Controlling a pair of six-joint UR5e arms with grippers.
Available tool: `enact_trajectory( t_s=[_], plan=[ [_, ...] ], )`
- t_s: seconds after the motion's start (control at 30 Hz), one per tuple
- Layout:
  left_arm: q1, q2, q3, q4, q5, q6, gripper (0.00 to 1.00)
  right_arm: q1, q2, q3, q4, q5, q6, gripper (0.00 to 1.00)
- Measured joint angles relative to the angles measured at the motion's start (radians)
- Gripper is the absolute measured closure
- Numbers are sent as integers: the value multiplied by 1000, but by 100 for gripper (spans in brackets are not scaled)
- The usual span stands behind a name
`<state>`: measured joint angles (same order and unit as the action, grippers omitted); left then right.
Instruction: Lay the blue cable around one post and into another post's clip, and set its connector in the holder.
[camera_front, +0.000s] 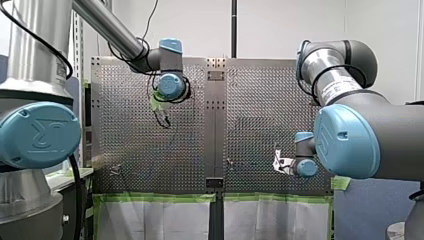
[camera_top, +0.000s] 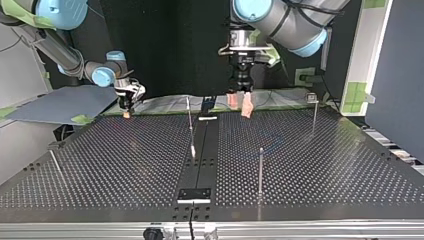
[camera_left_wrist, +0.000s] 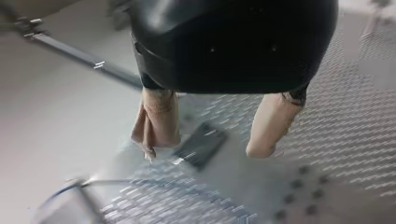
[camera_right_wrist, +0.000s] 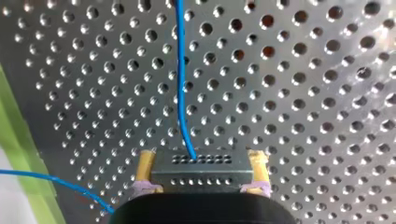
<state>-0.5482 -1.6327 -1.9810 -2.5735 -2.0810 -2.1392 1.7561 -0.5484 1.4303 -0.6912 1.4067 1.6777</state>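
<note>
The robot's right gripper (camera_right_wrist: 201, 158) pinched the metal connector (camera_right_wrist: 198, 177) between its yellow pads (camera_right_wrist: 145, 163), one pad on each end. The blue cable (camera_right_wrist: 181, 93) left the connector's far face and ran straight away over the perforated table (camera_top: 320, 165). A second stretch of the same cable crossed beside the gripper, near a strip of green tape (camera_right_wrist: 18, 154) at the table's edge.

The left gripper (camera_left_wrist: 204, 150) hung over the far side of the table with its beige-padded fingers (camera_left_wrist: 156, 116) spread apart and nothing between them. A small dark plate (camera_left_wrist: 212, 135) lay on the surface below the gap (possibly the holder, though this could not be told for sure).

The task looked to be at an early step: connector in hand, cable not visibly round any post. In the top view several thin upright posts stood well apart, one with a clip at its tip (camera_top: 313, 112) and a plain one (camera_top: 260, 167) nearer the camera. The next move probably called for leading the cable round a post with enough slack, keeping the pinch firm so the connector did not twist.

The table was shiny metal, pierced all over with holes, with a dark strip (camera_top: 200, 150) down its middle. White walls and a dark backdrop stood behind.
</note>
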Motion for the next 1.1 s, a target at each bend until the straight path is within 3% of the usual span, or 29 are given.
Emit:
enact_trajectory(
  t_s=[0.2,0.37,0.57,0.83,1.1],
  plan=[
    [63,63,0,-22,-41,-49,0,5,0,-14,7,0,1,100],
    [117,117,0,-35,-41,-58,0,5,0,-21,9,2,1,100],
    [181,176,0,-37,3,-94,0,4,0,-22,12,0,0,100],
    [271,188,0,-42,92,-180,0,0,0,-22,18,0,-3,100],
    [296,168,-1,-44,178,-205,0,1,0,-26,20,-1,-3,100]
  ],
)
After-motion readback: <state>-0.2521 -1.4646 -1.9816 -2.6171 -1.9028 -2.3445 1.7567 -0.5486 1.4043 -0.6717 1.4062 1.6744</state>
